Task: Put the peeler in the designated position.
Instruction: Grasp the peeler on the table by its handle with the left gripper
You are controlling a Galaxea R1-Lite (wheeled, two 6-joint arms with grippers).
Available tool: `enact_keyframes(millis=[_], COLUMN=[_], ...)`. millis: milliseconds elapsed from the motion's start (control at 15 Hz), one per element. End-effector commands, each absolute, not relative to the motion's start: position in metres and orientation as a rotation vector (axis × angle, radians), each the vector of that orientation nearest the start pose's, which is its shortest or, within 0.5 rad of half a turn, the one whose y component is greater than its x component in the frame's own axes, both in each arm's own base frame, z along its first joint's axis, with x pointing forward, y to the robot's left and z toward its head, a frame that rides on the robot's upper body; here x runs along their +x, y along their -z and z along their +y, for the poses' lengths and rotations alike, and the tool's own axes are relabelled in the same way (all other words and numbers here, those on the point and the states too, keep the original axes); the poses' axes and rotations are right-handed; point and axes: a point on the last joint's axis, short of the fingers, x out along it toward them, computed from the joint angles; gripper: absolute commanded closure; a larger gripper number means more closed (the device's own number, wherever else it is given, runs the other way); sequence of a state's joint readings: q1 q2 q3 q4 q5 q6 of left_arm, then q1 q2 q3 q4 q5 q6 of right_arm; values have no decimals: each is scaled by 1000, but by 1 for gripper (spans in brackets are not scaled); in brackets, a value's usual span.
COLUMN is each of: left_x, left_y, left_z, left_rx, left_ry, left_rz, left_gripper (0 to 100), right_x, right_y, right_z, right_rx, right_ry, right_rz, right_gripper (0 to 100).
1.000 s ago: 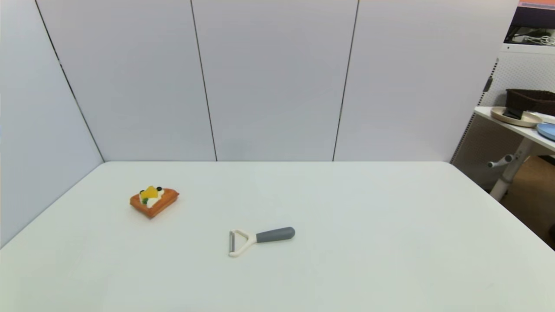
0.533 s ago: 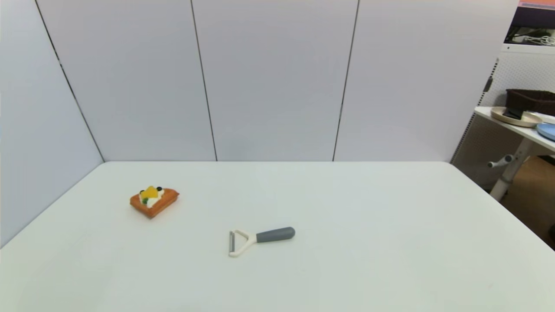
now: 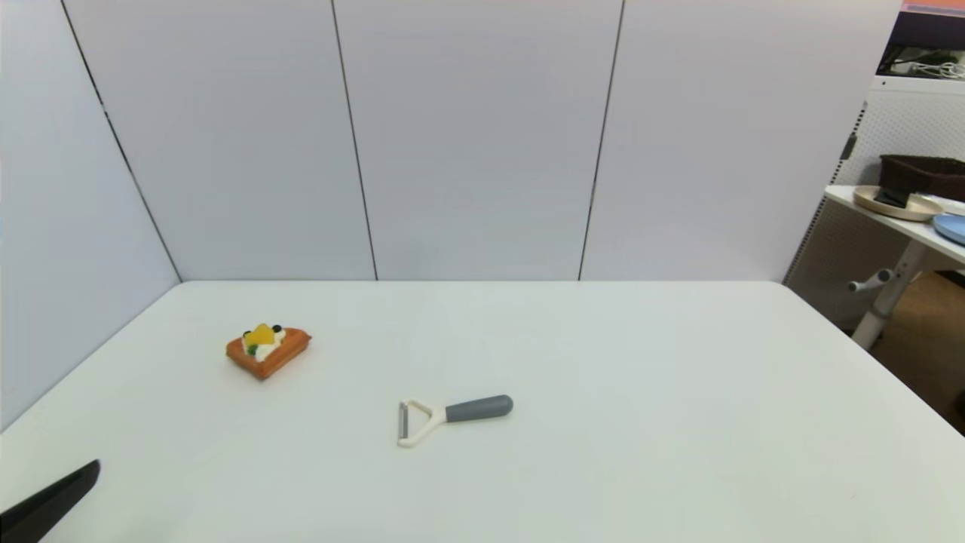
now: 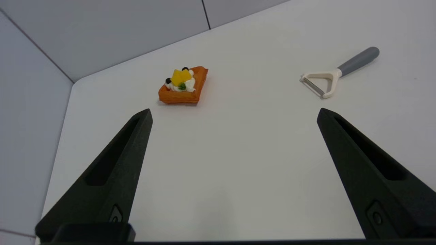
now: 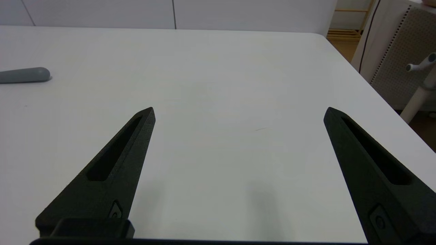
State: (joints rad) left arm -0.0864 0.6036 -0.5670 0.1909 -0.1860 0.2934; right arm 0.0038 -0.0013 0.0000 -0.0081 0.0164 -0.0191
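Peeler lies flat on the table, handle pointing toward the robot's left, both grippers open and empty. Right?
Not quite: the peeler lies flat on the table, but the head view shows its handle pointing toward the robot's right. The left gripper and right gripper are open and empty.

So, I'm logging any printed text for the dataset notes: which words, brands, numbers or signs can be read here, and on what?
None can be read.
The peeler: no brand or label shows on the handle or head.
The toy toast: no text.
The white table and wall panels: plain, no signs.
The left gripper and right gripper: small moulded marks near the finger bases, too small to read.
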Motion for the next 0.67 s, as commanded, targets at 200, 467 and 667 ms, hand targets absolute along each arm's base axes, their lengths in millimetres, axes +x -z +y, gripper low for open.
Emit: enact_keyframes(millis=[200, 467, 667], left_x=[199, 265, 291], left_y=[-237, -204, -179], left_z=[-58, -108, -143], left_rx=[479, 530, 566], left_ry=[768, 1038, 1179], left_rz=[446, 475, 486], left_gripper=[0, 0, 0], right_x=[-23, -23, -23], right_y=[-76, -76, -76], right_z=[0, 0, 0], right_rx=[-20, -20, -20], right_ry=[-21, -21, -21], right_rz=[-9, -11, -9], right_gripper=[0, 0, 0])
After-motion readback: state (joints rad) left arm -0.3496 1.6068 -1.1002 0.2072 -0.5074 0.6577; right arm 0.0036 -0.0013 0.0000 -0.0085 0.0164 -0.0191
